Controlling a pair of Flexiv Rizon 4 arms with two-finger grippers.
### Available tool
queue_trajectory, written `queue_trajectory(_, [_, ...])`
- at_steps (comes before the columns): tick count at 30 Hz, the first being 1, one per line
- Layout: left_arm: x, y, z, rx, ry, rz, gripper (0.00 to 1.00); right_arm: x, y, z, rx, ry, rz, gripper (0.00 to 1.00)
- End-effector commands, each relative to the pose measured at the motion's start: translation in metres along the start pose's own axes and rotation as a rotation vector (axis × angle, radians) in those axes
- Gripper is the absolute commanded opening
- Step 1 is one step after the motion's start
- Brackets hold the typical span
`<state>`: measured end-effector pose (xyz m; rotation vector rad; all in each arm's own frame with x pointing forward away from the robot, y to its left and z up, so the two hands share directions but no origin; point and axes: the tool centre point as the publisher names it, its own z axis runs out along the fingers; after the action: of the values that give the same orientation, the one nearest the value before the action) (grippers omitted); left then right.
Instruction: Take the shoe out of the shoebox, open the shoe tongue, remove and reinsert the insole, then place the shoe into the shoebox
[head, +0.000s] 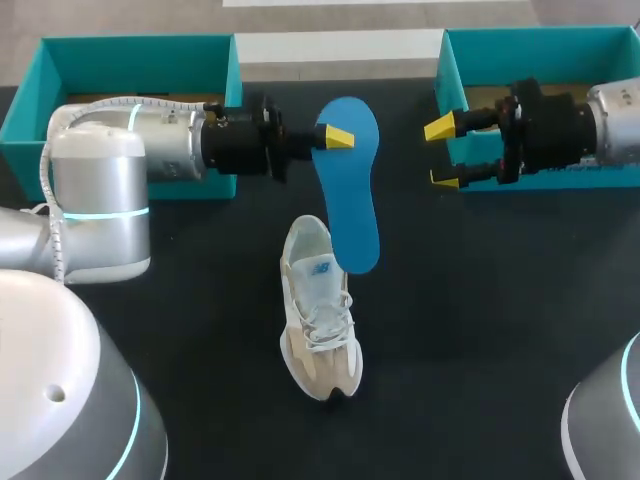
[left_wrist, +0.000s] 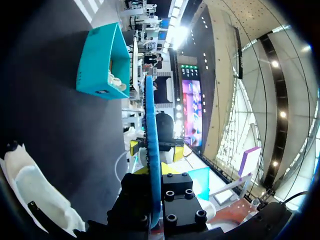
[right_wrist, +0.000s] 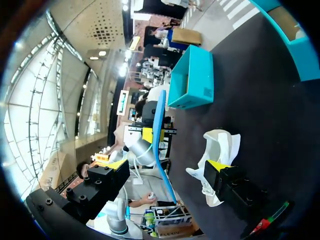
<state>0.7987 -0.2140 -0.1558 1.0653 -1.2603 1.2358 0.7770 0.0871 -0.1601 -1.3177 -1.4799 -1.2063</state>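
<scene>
Above mesh shoe (head: 320, 310), left tool (head: 335, 137) pinches flat insole (head: 352, 190).

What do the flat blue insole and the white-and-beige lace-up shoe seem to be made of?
Flat blue insole: probably foam, matte; thin, smooth, unbent in the left gripper. White-and-beige lace-up shoe: likely mesh fabric with suede-like beige panels; no shine, soft-looking.

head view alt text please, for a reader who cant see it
Left gripper holds a blue insole by one end, its other end reaching a white and beige shoe on the dark table. Right gripper is open and empty beside the insole; a left shoebox and right shoebox, both teal, stand behind the arms.
</scene>
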Motion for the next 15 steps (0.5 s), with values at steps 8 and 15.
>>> queue_trajectory(8, [0.016,-0.009,-0.008,0.050,-0.003,0.589,0.00,0.000,0.001,0.002,0.000,-0.001,0.000,1.00])
queue_trajectory(15, [0.026,-0.010,-0.011,0.088,-0.065,0.910,0.00,0.000,0.001,0.002,0.000,-0.001,0.000,1.00])
